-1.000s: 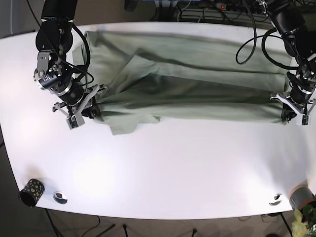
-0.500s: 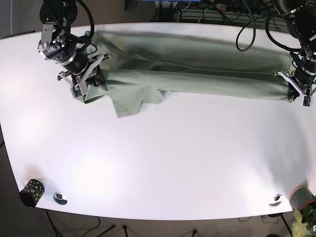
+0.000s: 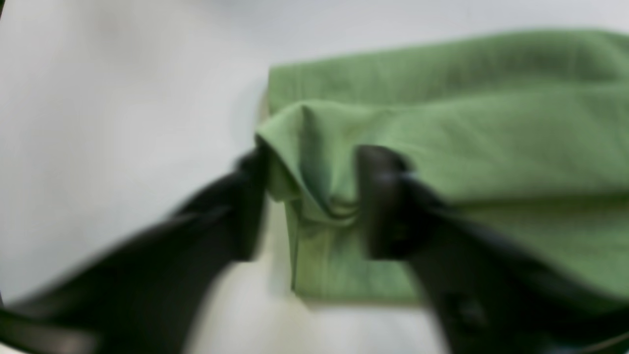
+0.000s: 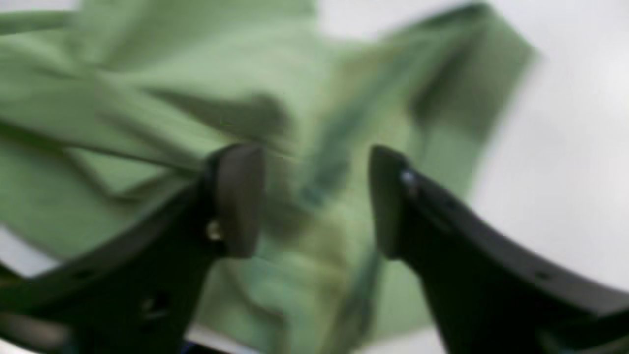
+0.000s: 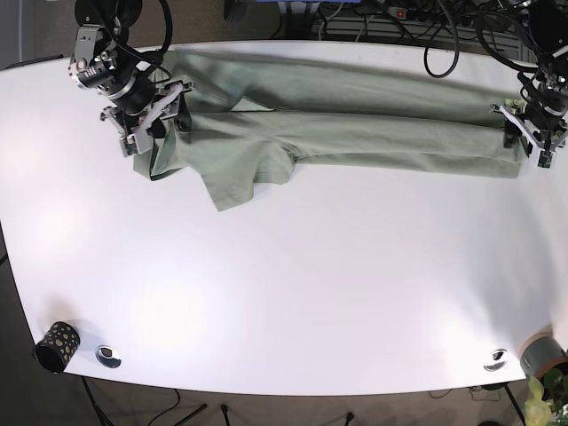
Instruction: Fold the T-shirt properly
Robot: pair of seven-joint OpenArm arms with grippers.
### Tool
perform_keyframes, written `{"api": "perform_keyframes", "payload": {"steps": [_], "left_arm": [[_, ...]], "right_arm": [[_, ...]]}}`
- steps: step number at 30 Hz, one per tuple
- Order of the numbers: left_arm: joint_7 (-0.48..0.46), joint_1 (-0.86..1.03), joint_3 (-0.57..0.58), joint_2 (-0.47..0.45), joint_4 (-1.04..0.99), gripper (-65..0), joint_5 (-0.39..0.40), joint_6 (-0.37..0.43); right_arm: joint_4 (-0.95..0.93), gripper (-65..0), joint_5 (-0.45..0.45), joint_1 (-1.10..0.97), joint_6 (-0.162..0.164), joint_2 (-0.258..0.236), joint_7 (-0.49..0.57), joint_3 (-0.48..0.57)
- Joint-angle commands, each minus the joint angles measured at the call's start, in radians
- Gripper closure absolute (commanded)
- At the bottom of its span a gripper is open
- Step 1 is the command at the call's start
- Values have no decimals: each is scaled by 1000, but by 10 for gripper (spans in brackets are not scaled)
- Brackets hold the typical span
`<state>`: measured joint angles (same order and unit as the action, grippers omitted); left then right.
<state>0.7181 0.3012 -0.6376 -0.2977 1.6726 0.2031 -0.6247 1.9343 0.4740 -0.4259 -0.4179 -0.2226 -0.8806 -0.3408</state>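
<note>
The green T-shirt (image 5: 355,133) lies folded into a long band across the far part of the white table (image 5: 311,284), with one sleeve sticking out toward the front at the left. My left gripper (image 5: 530,135) is at the band's right end. In the left wrist view this gripper (image 3: 312,201) has its jaws apart, with a raised pinch of the shirt (image 3: 442,123) between them. My right gripper (image 5: 142,133) is at the band's left end. In the right wrist view it (image 4: 312,196) is open just over the rumpled cloth (image 4: 147,73). Both wrist views are blurred.
A small black patterned cup (image 5: 56,344) and a metal disc (image 5: 108,355) sit at the front left corner. Another disc (image 5: 495,358) and a grey pot (image 5: 541,353) are at the front right. Cables (image 5: 373,18) run behind the far edge.
Both grippers carried the shirt's near edge toward the far side of the table, folding it over into a narrower band. Their jaws now stand apart over the laid cloth.
</note>
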Motion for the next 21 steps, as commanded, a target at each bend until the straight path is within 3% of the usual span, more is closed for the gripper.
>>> {"api": "perform_keyframes", "payload": {"steps": [1, 12, 21], "left_arm": [[-18, -1, -6, -18, 16, -479, 11, 12], [-16, -67, -17, 32, 130, -442, 45, 7], [-21, -119, 58, 35, -41, -439, -8, 9]], "right_arm": [[18, -404, 24, 5, -11, -10, 19, -25], [23, -417, 71, 103, -11, -11, 18, -13], [-212, -423, 70, 304, -3, -19, 16, 136]]}}
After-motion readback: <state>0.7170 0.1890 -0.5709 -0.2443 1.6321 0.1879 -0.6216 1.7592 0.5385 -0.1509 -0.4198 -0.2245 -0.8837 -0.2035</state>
